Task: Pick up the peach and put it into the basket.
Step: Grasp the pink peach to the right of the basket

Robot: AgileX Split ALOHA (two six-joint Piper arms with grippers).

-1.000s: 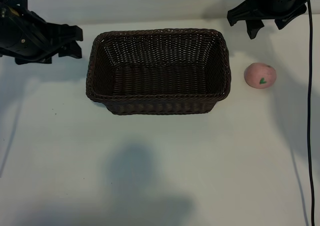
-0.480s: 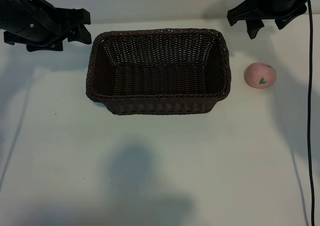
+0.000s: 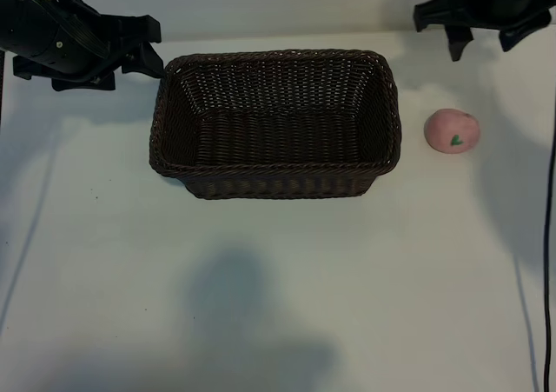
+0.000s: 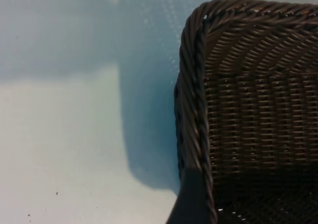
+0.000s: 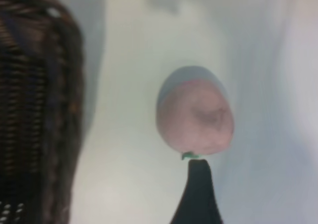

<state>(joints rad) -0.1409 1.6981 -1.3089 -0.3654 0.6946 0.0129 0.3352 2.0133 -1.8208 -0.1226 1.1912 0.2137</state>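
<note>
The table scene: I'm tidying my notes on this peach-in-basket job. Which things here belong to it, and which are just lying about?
Part of the job:
- peach, on the table right of the basket
- basket, holding nothing
- right hand, open, beyond the peach
- left hand, open, by the basket's far left corner

Just there:
- black cable along the table's right edge
- table

Black angular arms, black cable (image 3: pixel 551 235)

No readable text, labels, brands, numbers; only green leaf mark on peach (image 3: pixel 452 131).
</note>
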